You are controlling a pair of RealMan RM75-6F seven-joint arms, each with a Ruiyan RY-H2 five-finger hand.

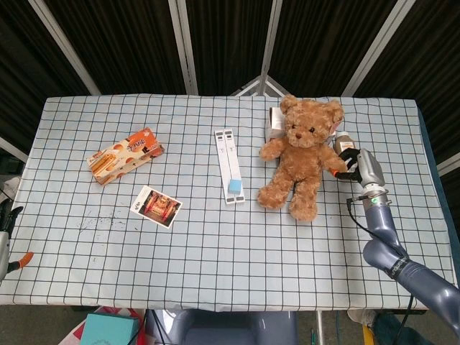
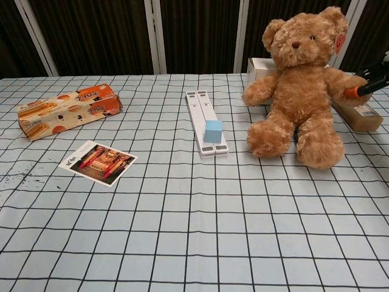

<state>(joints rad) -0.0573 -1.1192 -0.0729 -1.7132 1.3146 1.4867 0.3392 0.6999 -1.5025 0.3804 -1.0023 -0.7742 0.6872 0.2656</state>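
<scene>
Lying at the far left of the checked table [image 1: 215,273] is an orange snack box [image 1: 125,155], with a photo card [image 1: 156,206] just in front of it. Toward the middle sits a white tray [image 1: 229,165] carrying a small blue cube [image 1: 234,187]. Right of that a teddy [image 1: 300,154] sits upright against a white box [image 2: 260,68]. At the far right, the right hand [image 1: 354,164] pinches the teddy's outstretched paw between its fingertips, a brown bottle [image 2: 358,114] lying just behind.

Blue-grey jointed right arm [image 1: 402,269] with a thin black cable along it, small green light near the wrist; silver-grey right hand [image 1: 359,167], black fingers tipped orange.
</scene>
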